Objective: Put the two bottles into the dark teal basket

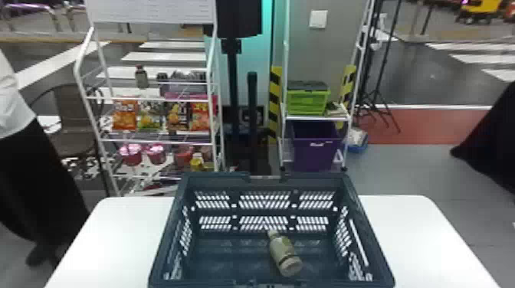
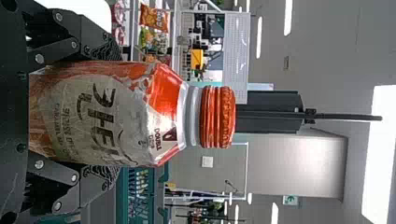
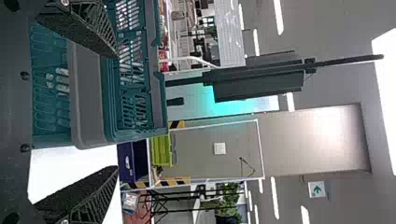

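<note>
In the dark teal basket (image 1: 214, 177), on the white table (image 1: 414, 229), one bottle (image 1: 282, 251) lies on its side. The left gripper (image 2: 113, 112) is pinching the other one, the orange-capped bottle (image 2: 159, 112), around its body and upright, with its cap free. The right gripper (image 3: 116, 112) has its fingers spread with nothing between them, and the basket is in front of it.

What remains, I judge, is to bring the held bottle above the basket and release it. If it is carried too low, its base may strike the rim and tilt in the grip — or push the whole basket along the table. The smooth wrapper could also slip if the grip becomes loose too soon. Released from high, the bottle may hit the lying one and roll. The right gripper could bump the basket's wall if it moves forward carelessly.
</note>
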Action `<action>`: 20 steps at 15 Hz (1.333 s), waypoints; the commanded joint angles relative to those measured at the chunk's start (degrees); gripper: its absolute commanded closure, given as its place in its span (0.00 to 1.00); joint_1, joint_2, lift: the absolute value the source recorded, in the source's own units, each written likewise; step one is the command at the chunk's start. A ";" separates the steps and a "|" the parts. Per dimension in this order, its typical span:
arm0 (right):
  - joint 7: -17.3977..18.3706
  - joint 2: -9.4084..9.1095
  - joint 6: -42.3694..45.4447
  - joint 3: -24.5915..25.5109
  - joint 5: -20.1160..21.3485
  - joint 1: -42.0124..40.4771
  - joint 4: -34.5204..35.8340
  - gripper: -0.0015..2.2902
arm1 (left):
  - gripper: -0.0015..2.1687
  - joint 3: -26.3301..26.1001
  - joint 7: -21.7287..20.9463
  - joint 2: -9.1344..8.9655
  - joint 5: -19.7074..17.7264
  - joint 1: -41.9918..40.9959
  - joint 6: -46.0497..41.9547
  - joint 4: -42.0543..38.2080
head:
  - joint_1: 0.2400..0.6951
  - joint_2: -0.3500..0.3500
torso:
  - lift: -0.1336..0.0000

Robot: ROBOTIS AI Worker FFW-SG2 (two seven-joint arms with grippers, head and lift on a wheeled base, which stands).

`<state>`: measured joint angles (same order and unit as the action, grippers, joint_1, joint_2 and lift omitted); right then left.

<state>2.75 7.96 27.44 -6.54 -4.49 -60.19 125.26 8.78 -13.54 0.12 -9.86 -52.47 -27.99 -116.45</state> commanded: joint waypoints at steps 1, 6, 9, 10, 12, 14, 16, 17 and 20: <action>-2.93 -1.63 6.17 1.97 -2.19 -1.16 -4.05 0.01 | 0.99 1.41 -0.26 -0.26 0.46 0.09 3.52 -3.08 | 0.57 0.50 | 1.00; -8.03 -5.41 9.51 6.01 -3.42 -2.56 -6.16 0.01 | 0.99 6.77 -4.30 -0.26 1.69 6.77 29.01 -19.25 | 0.57 0.50 | 1.00; -8.99 -5.68 10.74 6.71 -4.47 -2.56 -7.66 0.01 | 0.99 7.39 -10.37 -0.26 6.26 17.67 54.32 -27.60 | 0.57 0.50 | 1.00; -8.99 -5.94 10.74 6.98 -4.47 -2.56 -7.92 0.01 | 0.99 6.95 -11.95 -0.26 7.49 21.09 60.83 -28.92 | 0.57 0.50 | 1.00; -9.43 -6.82 10.91 7.86 -4.56 -2.56 -8.62 0.01 | 0.99 3.17 -13.88 -0.26 11.53 28.30 70.85 -29.80 | 0.57 0.50 | 1.00; -10.22 -7.87 10.74 8.82 -4.91 -2.48 -9.33 0.01 | 0.99 -2.90 -17.48 -0.26 16.89 35.24 78.40 -28.21 | 0.57 0.50 | 1.00; -10.22 -8.01 10.56 9.26 -5.09 -2.21 -9.94 0.01 | 0.99 -8.87 -19.86 -0.26 20.93 42.10 85.26 -24.52 | 0.57 0.50 | 1.00; -10.13 -8.01 10.56 9.53 -5.26 -2.13 -10.21 0.01 | 0.99 -12.48 -20.82 -0.26 23.48 45.53 87.02 -21.80 | 0.57 0.50 | 1.00; -10.13 -8.01 10.39 9.79 -5.61 -1.86 -11.17 0.01 | 0.99 -19.33 -25.22 -0.26 27.44 54.67 87.02 -11.08 | 0.57 0.50 | 1.00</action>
<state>-7.43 0.00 37.86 3.11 -9.99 -62.17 114.54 -7.68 -37.81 0.01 16.06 -1.84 58.91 -132.46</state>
